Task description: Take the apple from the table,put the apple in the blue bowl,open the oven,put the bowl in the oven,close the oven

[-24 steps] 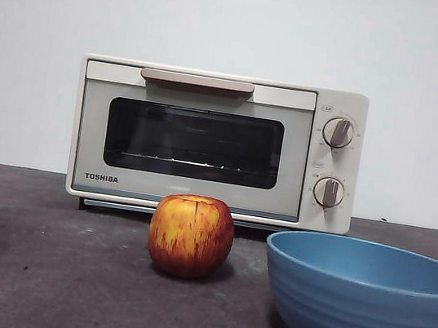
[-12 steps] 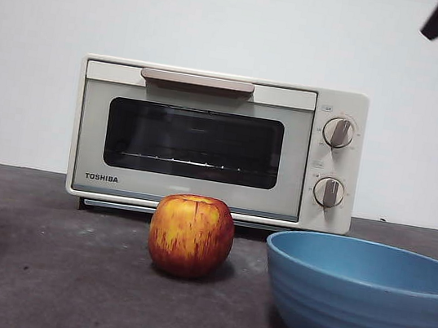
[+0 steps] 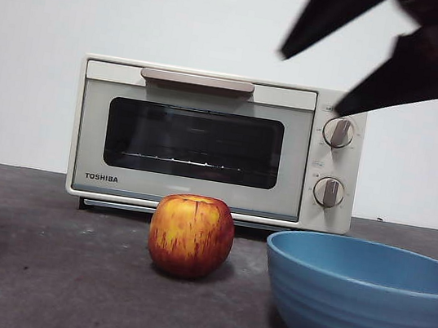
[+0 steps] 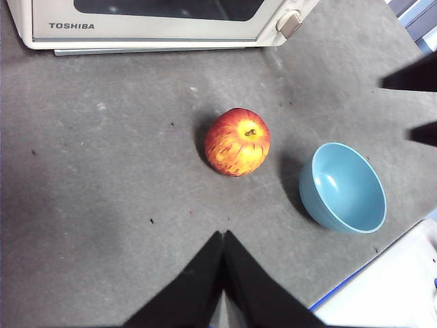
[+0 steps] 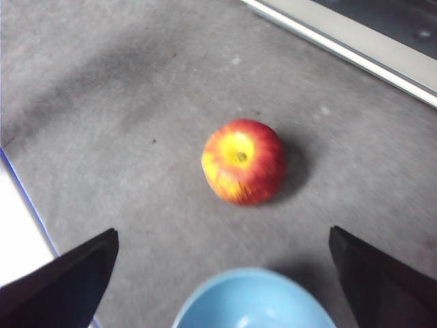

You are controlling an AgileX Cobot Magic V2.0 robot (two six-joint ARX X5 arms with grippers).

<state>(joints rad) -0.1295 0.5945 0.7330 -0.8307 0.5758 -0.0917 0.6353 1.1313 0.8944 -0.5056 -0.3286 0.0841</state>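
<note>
While both arms remain clear of the objects, the left gripper [image 4: 223, 236] holds its two black jaws pressed together with no gap, gripping nothing, above the flat dark grey mottled table [image 3: 38, 269].

The cream-white boxy toaster oven [image 3: 206, 141] stands at the back of the table with its dark glass door closed; the beige bar handle [image 3: 197, 82] runs across the top of the door, and two grey knobs [image 3: 338, 133] sit one above the other at its right side.

The round red apple with yellow-orange streaks [image 3: 191, 235] rests on the table in front of the oven door, stem upward, untouched. The wide matte medium-blue bowl [image 3: 363, 305] stands just beside the apple, to its right in the front view, apart from it and empty.

The right gripper [image 3: 345, 67] hangs high above the table in the front view's upper right, blurred. Its jaws are spread wide and hold nothing; in its wrist view the apple [image 5: 244, 161] lies between them, well below.
</note>
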